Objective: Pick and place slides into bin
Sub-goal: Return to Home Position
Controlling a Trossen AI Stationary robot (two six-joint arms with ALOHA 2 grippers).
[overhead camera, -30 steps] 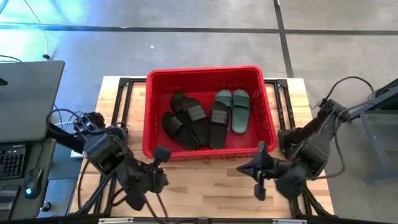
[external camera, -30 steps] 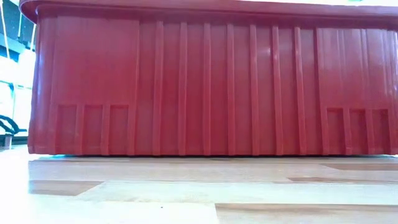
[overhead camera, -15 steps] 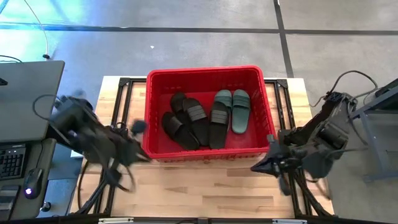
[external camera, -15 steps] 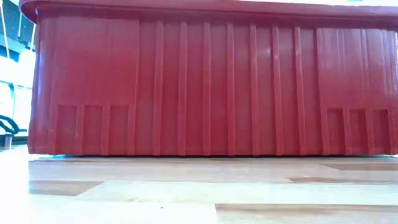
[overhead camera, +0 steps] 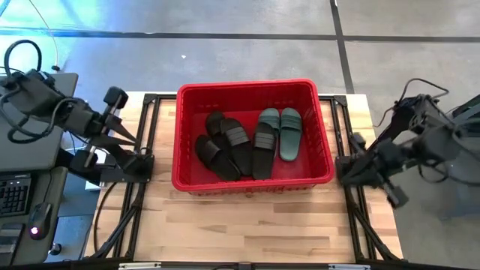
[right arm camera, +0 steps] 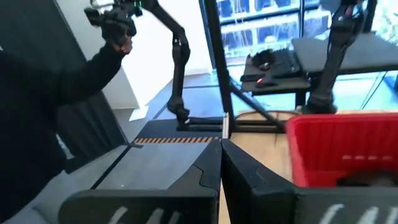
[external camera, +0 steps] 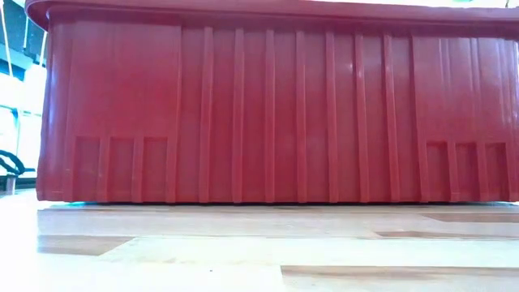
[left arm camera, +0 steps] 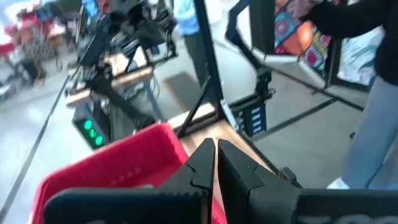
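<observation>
The red bin (overhead camera: 255, 180) stands in the middle of the wooden table; in the low view its near wall (external camera: 268, 113) fills the picture. Inside it lie the slides: several black ones (overhead camera: 225, 146) and two sage-green ones (overhead camera: 281, 131), flat on the bin's floor. My left gripper (overhead camera: 129, 136) is shut and hangs above the table's left edge, clear of the bin; its fingertips (left arm camera: 216, 149) point past the bin's corner. My right gripper (overhead camera: 343, 166) is shut above the table's right edge, beside the bin's right wall (right arm camera: 336, 149). Neither holds anything.
Bare wooden table (overhead camera: 247, 225) lies in front of the bin. A desk with a keyboard (overhead camera: 15, 195) stands to the left. A person in a dark sleeve (right arm camera: 50, 93) shows beyond the table, and another person's legs (left arm camera: 373, 106) in the left wrist view.
Both arms have drawn back from the table's near part in front of the bin: the left one up and toward the left edge, the right one up and toward the right edge. Both grippers have tipped from slanting down to nearly level. The slides have stayed in the bin.
</observation>
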